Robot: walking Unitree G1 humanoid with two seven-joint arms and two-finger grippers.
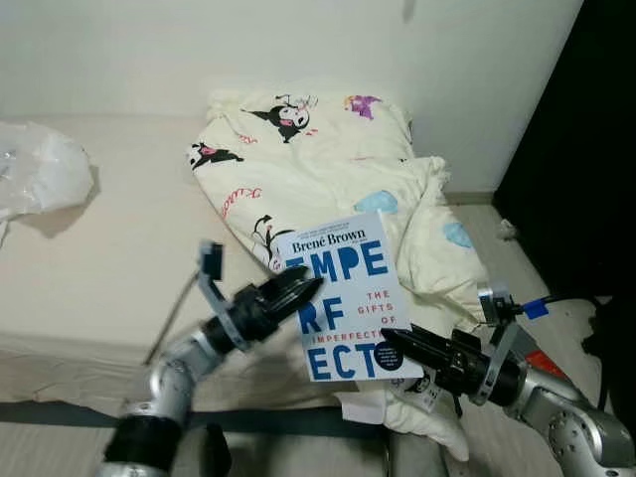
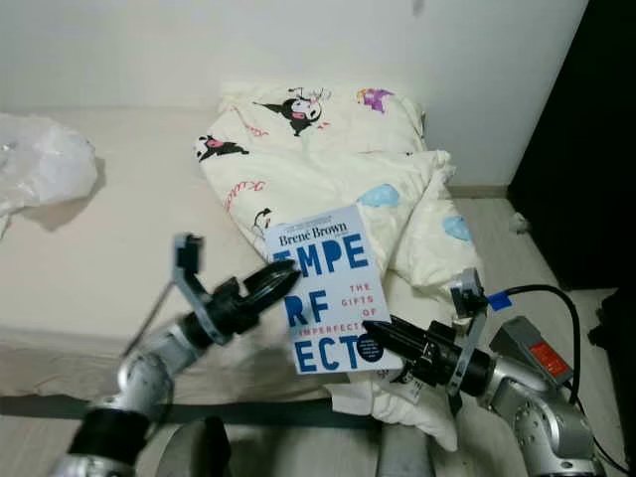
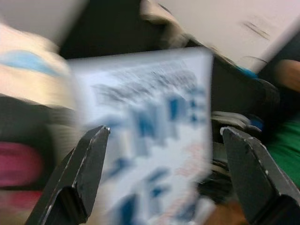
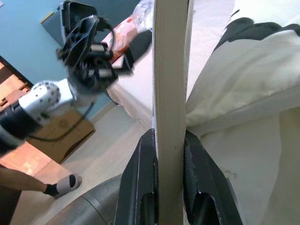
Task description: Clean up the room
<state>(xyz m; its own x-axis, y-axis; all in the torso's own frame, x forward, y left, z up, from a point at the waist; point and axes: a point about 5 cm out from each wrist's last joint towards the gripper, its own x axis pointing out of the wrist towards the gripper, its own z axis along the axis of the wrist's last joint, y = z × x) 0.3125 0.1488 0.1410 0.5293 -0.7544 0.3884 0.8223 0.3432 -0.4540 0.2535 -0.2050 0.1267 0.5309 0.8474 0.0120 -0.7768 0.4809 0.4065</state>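
A white book [image 1: 343,298] with big blue letters is held upright above the front edge of the bed [image 1: 89,278]. My right gripper [image 1: 395,342] is shut on its lower right corner. In the right wrist view both fingers [image 4: 140,164] clamp the book's edge [image 4: 169,70]. My left gripper [image 1: 304,288] reaches in from the left, its tips at the book's left edge. In the blurred left wrist view its fingers [image 3: 91,154] stand wide apart, open, with the cover [image 3: 150,140] just ahead of them.
A cream quilt [image 1: 318,159] with cartoon prints lies bunched on the bed behind the book. A crumpled clear plastic bag [image 1: 40,169] sits at the far left. A dark opening [image 1: 576,149] and bare floor are on the right. A person's socked foot [image 4: 63,184] is beside a cardboard box.
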